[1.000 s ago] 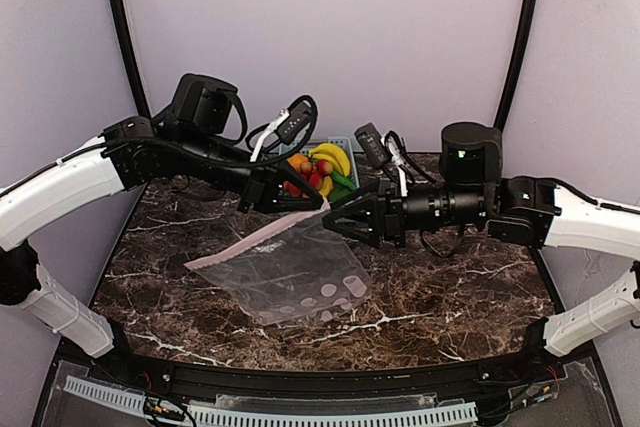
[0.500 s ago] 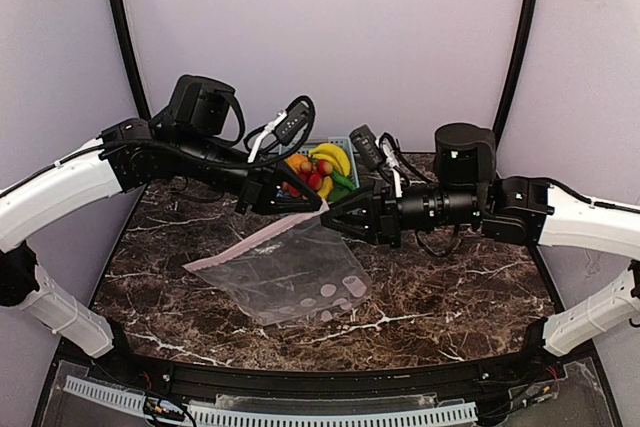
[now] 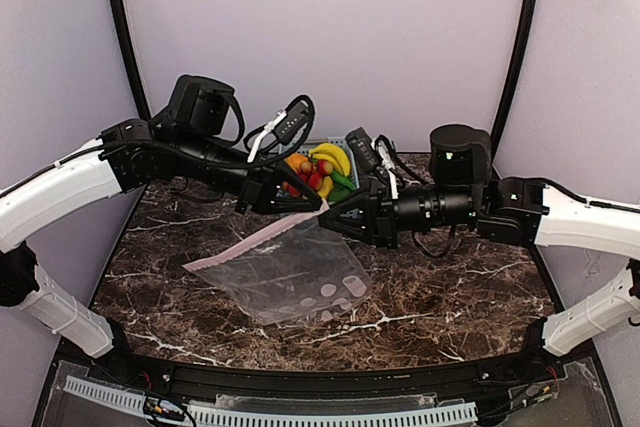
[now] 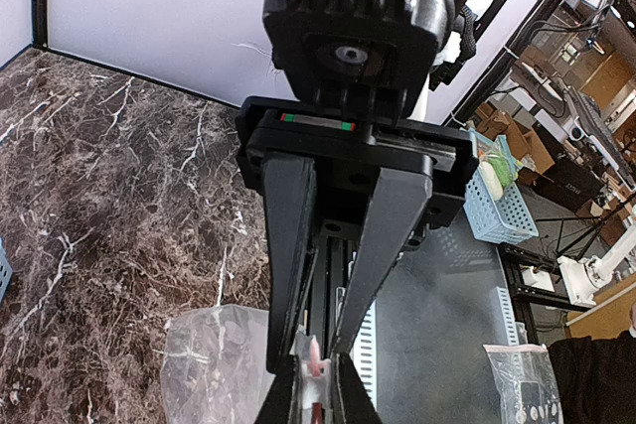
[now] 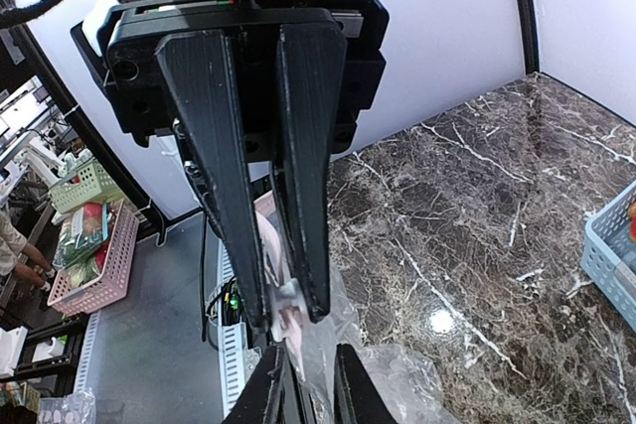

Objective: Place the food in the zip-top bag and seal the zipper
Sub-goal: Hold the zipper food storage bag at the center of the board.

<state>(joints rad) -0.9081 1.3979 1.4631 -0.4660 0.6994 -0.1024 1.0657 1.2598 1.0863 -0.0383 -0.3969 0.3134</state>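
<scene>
Two pincers meet tip to tip above the desk, both at the raised far corner of the bag. The left pincer is pressed together on the end of the zipper. The right pincer has its jaws close around the same edge, but I cannot tell if they grip it. From the tips the bag's long axis runs down toward the near left and sags onto the desk. The food sits just beyond both tips. Neither arm is clearly nearer.
</scene>
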